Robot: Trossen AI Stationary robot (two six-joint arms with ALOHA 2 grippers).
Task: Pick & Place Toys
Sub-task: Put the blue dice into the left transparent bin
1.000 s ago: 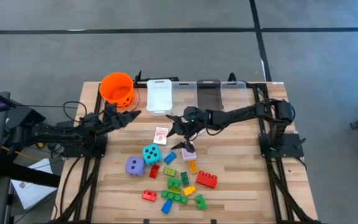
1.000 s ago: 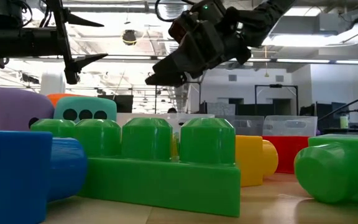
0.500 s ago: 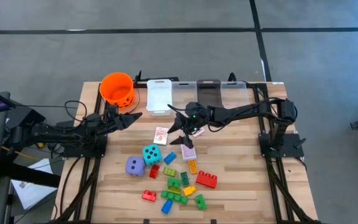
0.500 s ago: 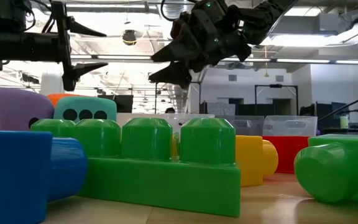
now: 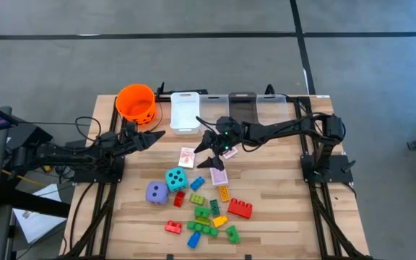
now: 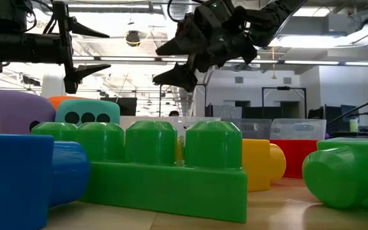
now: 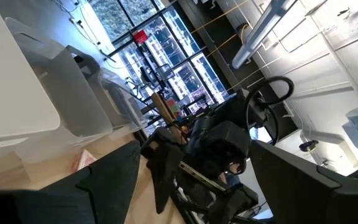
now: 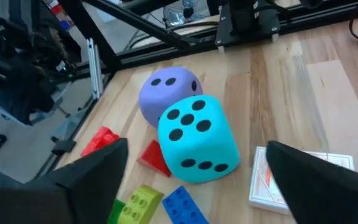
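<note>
right tool [image 5: 209, 144] | held open, empty, above card deck [image 5: 187, 156] for approach | left tool [image 5: 152, 134] parked open beside orange bucket [image 5: 136, 102]

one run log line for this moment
right gripper: open, empty, above playing cards | left gripper: open, waiting near orange bucket

A robotics lab in a large industrial hall. A wooden-slat table [image 5: 280, 217] on black metal framing stands on bare grey concrete floor [image 5: 193, 65] marked with dark lines. Behind it, the low view shows exposed ceiling ducts [image 6: 337, 22], strip lights, glass partitions and equipment benches.
</note>
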